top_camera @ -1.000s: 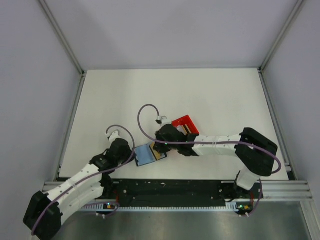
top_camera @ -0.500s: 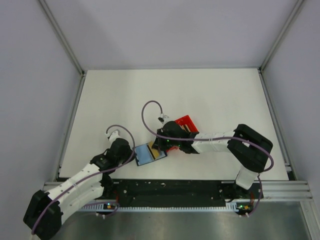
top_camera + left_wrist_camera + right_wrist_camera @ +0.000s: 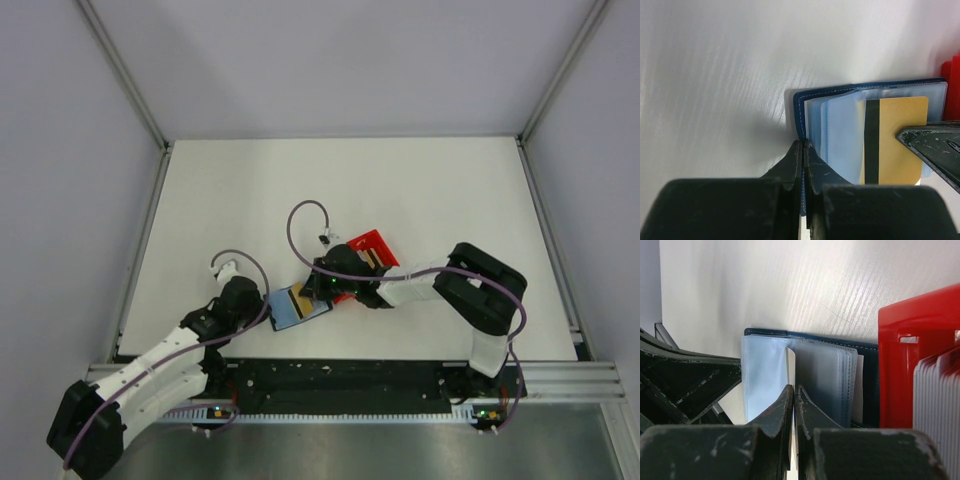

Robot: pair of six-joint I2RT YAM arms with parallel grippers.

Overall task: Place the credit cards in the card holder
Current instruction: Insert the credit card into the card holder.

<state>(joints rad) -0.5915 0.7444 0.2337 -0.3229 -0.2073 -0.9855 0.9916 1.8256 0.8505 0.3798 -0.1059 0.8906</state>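
Note:
The card holder (image 3: pixel 285 315) lies open on the table, navy cover down and light blue pockets (image 3: pixel 764 375) up. My left gripper (image 3: pixel 803 146) is shut on its navy left edge (image 3: pixel 799 112). One of the credit cards (image 3: pixel 896 140), tan with a black stripe, is held at a slant over the pockets. My right gripper (image 3: pixel 795 389) is shut on this card's near end, and the card's thin pale edge (image 3: pixel 791 365) stands between two pocket leaves. From above, the left gripper (image 3: pixel 266 306) and the right gripper (image 3: pixel 318 296) face each other across the holder.
A red plastic bin (image 3: pixel 370 250) stands just right of the holder, touching or nearly touching it, with a row of upright cards inside. The right fingers (image 3: pixel 935 145) reach in beside the bin (image 3: pixel 952 75). Metal frame rails border the white table (image 3: pixel 400 190).
The right arm has folded in and its gripper has moved left, carrying the tan card further over the open holder. The left gripper has kept its hold on the holder's edge.

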